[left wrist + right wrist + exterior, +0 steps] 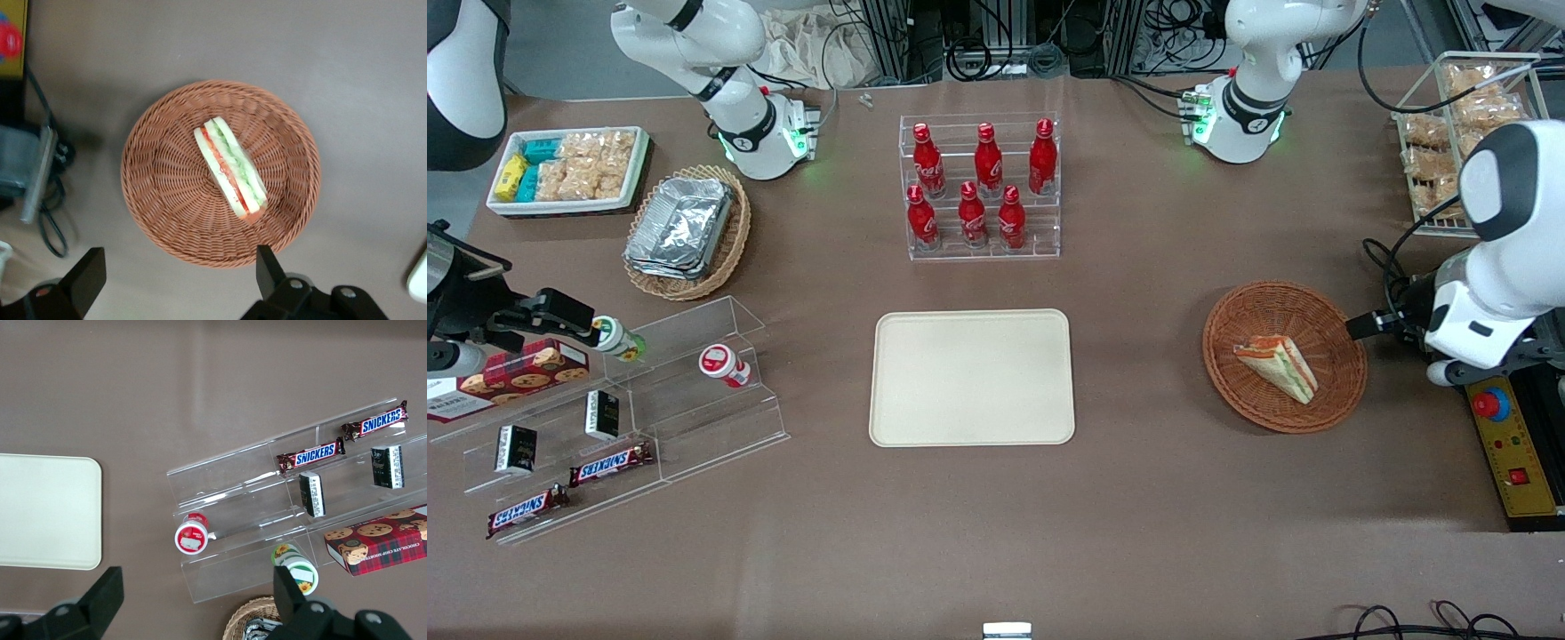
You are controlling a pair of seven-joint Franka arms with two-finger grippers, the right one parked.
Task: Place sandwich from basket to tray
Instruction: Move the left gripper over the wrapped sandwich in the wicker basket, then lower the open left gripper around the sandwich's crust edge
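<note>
Nothing moved yet: sandwich [1278, 364] sits in the basket [1245, 391], tray [971, 378] bare, so the whole job is left as I read it — grasp, lift, carry, set down.

Sandwich lies on its side near the basket's middle, filling edge showing orange and green stripes, nothing touching it. Basket sits on the worktop [1138, 516] toward my working arm's end; tray is well apart from it, at the worktop's middle, nearer the front camera than the red bottles [978, 187].

My gripper [180, 277] hangs above the basket with its fingers [267, 267] spread wide, holding nothing. In the wrist view both fingertips frame the basket's rim, and the sandwich [230, 170] is off from the midpoint between them, clear of both tips. I judge I need to shift over the wedge, then descend, before closing across the bread faces.
</note>
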